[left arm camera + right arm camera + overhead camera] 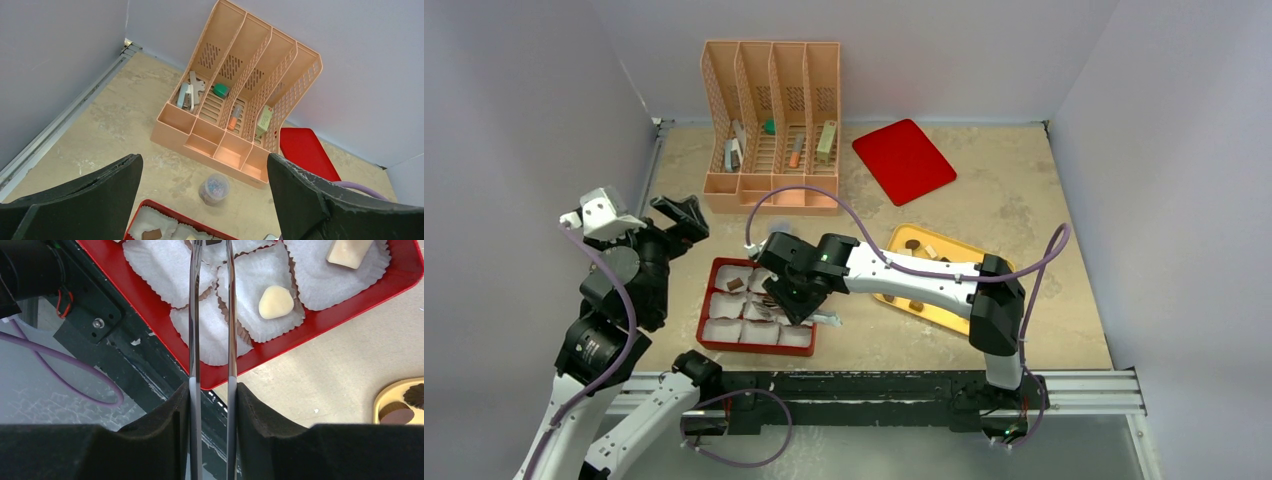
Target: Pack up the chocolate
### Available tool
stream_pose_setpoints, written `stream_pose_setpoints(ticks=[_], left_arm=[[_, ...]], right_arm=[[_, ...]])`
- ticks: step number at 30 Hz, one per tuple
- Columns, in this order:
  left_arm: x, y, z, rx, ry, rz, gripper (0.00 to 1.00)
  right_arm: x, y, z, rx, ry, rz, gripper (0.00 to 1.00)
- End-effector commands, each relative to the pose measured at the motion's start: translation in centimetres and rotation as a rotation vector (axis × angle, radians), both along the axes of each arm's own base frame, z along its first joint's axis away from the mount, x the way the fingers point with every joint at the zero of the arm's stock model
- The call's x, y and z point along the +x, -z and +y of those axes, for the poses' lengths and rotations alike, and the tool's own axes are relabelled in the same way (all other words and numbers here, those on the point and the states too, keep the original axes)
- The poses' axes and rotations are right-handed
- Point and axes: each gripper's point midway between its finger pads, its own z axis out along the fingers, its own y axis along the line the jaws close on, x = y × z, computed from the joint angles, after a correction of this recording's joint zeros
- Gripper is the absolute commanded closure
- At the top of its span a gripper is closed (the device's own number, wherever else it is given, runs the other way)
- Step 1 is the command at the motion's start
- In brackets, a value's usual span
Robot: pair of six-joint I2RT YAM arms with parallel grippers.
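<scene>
A red box [707,330] lined with white paper cups lies at the near left. It holds a brown chocolate [735,284], a cream oval [275,302] and a cream bar [348,251]. More chocolate [913,244] lies on the yellow tray [954,318]. My right gripper [789,298] hangs over the box, shut on metal tongs [194,315]. The tong tips reach past the top of the right wrist view, so what they hold is hidden. My left gripper [679,218] stands open and empty to the left of the box, raised above the table.
A peach desk organiser [772,125] with small items stands at the back. A flat red lid [904,158] lies to its right. A small clear jar [214,189] stands between organiser and box. The black rail [874,385] runs along the near edge.
</scene>
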Motion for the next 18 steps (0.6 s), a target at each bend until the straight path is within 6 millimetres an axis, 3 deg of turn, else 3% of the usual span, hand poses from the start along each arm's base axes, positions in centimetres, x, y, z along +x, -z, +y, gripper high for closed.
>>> stream_pose_setpoints(ticks=[1, 12, 18], left_arm=[[0.4, -1.4, -0.1, 0.007, -0.004, -0.035, 0.05], [0.9, -0.4, -0.4, 0.009, -0.002, -0.015, 0.06], [1.2, 0.6, -0.6, 0.02, 0.002, 0.002, 0.06]], right_arm=[[0.7, -2.2, 0.5, 0.036, -0.001, -0.056, 0.62], [0.6, -3.4, 0.0, 0.062, 0.005, -0.071, 0.59], [0.5, -4.5, -1.2, 0.075, 0.033, -0.081, 0.59]])
